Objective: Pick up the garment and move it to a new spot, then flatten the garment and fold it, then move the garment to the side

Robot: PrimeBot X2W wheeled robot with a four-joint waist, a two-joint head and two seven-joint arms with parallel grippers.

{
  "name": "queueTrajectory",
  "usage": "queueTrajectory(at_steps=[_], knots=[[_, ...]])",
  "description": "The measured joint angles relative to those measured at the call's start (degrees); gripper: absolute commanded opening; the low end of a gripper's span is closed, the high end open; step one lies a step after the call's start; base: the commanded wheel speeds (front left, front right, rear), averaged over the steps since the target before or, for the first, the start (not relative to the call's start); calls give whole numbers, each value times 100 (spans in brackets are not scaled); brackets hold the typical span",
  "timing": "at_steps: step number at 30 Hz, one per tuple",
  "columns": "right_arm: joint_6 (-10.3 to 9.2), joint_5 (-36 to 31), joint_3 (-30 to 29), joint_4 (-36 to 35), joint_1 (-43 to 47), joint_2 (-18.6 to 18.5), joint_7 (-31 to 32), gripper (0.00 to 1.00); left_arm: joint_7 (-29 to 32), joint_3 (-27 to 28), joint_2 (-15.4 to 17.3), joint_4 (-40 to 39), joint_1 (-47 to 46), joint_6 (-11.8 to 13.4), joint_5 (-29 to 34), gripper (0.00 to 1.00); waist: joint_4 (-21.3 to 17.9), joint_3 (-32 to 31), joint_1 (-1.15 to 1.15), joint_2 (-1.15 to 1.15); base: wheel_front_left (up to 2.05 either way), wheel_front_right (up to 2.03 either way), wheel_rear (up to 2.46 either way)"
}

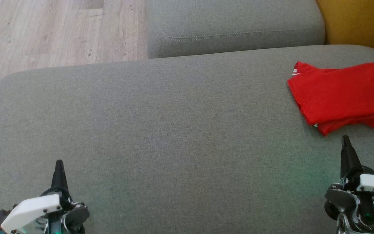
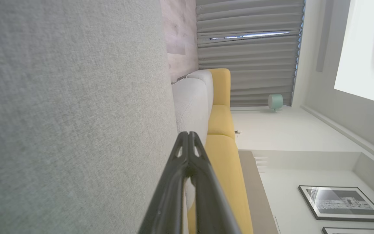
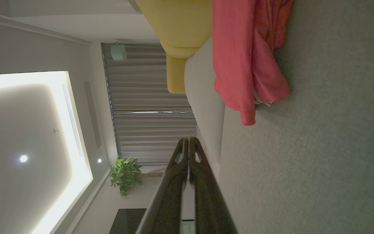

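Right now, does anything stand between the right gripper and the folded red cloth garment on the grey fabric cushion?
Nothing visible does: bare grey fabric cushion lies between the shut right gripper and the folded red cloth garment.

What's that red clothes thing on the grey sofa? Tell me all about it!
The red garment is soft-looking cloth, folded into a rough rectangle, its layers a bit uneven. White bits peek out at one corner and the near edge. It lies on the grey sofa cushion, far to the robot's right. Only the cushion touches it; the right gripper is close but apart.
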Motion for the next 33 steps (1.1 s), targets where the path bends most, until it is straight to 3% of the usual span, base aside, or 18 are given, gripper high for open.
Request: queueTrajectory(at_steps=[33], knots=[[0,183,-69,9,-20,26,77,0,116,115,-45,42,-80,-46,-202,0,-8,11,0,0,0,0,0]])
